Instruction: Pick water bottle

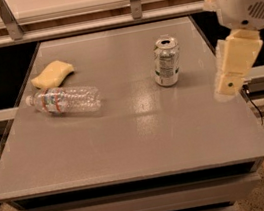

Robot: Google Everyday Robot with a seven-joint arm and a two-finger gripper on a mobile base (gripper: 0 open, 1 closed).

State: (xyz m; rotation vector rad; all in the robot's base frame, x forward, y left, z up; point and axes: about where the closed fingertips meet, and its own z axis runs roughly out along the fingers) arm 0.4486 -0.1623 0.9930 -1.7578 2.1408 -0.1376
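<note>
Camera view: the water bottle [66, 100] lies on its side on the left part of the grey table [144, 146], with its white cap pointing left and the red-and-blue label band close to that end. It sits just in front of the yellow sponge [52, 73] and well apart from the upright silver can [167, 61].

You can see through the clear, ribbed wall, so judge the bottle light and probably empty. Its thin plastic would buckle under a hard squeeze, and it is round enough to roll on the smooth, slightly glossy tabletop. Take it across the ribbed middle, where the ridges give some bite.

The gripper [232, 72] hangs at the table's right edge, past the can and far from the bottle. It is spread wide open.
</note>
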